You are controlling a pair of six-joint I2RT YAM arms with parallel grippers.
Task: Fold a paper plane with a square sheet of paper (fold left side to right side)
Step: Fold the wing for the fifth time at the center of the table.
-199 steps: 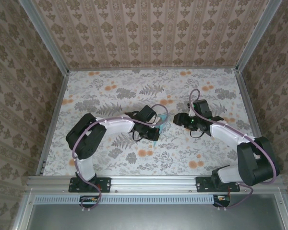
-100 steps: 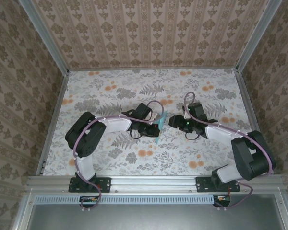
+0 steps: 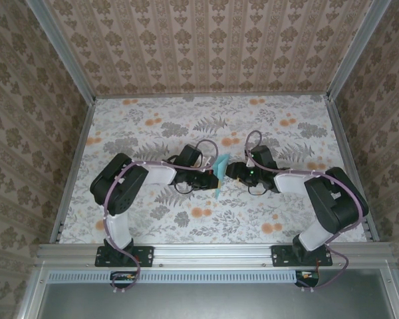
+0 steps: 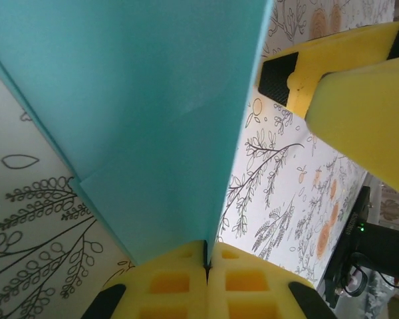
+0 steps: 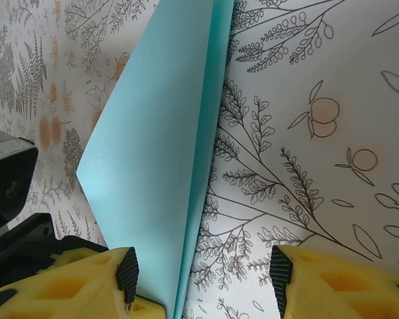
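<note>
Landmark: left gripper (image 4: 206, 264), yellow ribbed pads.
Left gripper state: pads pressed together, with the near end of the sheet of paper (image 4: 153, 100) pinched in the seam between them.
Sheet position: it extends from the left gripper's pads and rests on the floral bench (image 3: 153, 126). From above it is a slim blue sliver directly at that gripper's tip.
Right gripper state: right gripper (image 5: 203, 276) is roughly half spread and grips nothing. One pad lies to each side of the sheet's lower edge. Whether the pad nearer the left gripper touches the paper, I cannot tell.
Key relation: the right gripper faces the left gripper head-on, just beyond its tip, with the sheet between the two. Both arms are about equally near.
Long axis: the main crease runs straight away from the left gripper's pads, lengthwise between the right gripper's pads.
Shape: already folded into layers, with a pointed flap on one side of the crease and a narrow strip on the other.
Material: thin, matte, light-blue paper with crisp edges, likely to buckle if pushed across the crease.
</note>
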